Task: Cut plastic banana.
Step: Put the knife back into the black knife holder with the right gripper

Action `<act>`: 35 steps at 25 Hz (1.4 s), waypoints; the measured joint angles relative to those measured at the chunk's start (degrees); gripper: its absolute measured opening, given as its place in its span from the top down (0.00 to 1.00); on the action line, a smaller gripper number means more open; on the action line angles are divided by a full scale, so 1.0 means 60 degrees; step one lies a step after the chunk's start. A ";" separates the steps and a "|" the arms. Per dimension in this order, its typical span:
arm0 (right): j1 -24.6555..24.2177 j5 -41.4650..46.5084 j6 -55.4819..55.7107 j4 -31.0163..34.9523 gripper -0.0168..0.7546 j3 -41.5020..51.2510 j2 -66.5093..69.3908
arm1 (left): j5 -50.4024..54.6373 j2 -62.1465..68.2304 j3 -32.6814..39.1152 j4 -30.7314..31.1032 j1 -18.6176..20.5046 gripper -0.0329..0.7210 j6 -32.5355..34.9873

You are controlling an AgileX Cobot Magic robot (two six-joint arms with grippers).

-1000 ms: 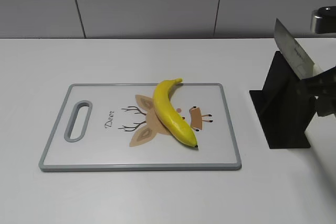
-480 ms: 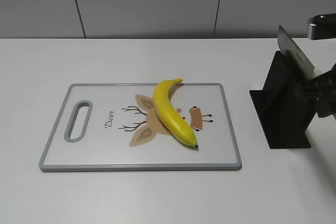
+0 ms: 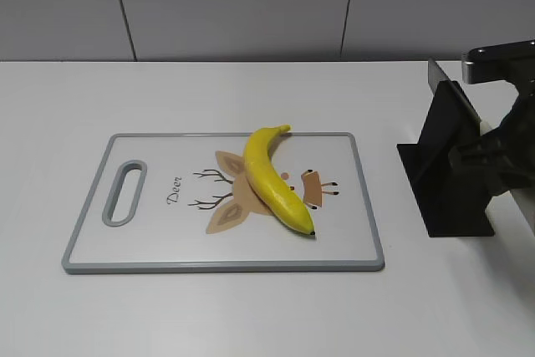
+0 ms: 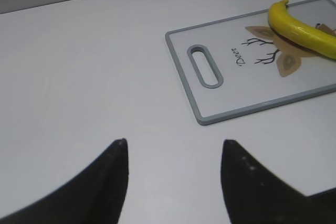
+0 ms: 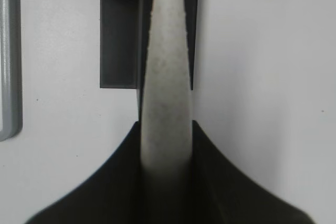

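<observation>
The plastic banana (image 3: pixel 272 177) lies whole and slanted across the middle of the white cutting board (image 3: pixel 167 240), stem toward the back. It also shows at the right edge of the left wrist view (image 4: pixel 302 27). My right gripper (image 3: pixel 495 160) is shut on the pale handle of a knife (image 5: pixel 167 72). The knife's blade (image 3: pixel 435 74) sits mostly inside the black knife stand (image 3: pixel 447 186), with only its top corner showing. My left gripper (image 4: pixel 175 142) is open and empty above bare table, left of the board (image 4: pixel 252 93).
The board has a grey rim and a handle slot (image 3: pixel 124 192) at its left end. The knife stand (image 5: pixel 118 40) stands on the table right of the board. A grey tiled wall runs along the back.
My right gripper has lowered the knife, and the blade has sunk from well above the stand down into it. The banana and the board have not moved.
</observation>
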 joint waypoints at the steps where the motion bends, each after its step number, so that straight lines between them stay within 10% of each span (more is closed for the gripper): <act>1: 0.0000 -0.0012 0.0000 -0.0008 0.75 0.0000 0.0008 | 0.0000 0.0000 0.0000 0.0000 0.0000 0.22 0.0000; 9: -0.0014 -0.0010 0.0000 0.0069 0.74 -0.0094 0.0008 | 0.0000 0.0000 0.0000 0.0000 0.0000 0.22 0.0000; 18: -0.0014 -0.0234 -0.0415 0.0396 0.20 -0.0221 -0.0395 | 0.0000 0.0000 0.0000 0.0000 0.0000 0.22 0.0000; 35: -0.0014 0.1539 -0.4242 0.2207 0.21 0.1646 -0.6574 | 0.0000 0.0000 0.0000 0.0000 0.0000 0.22 0.0000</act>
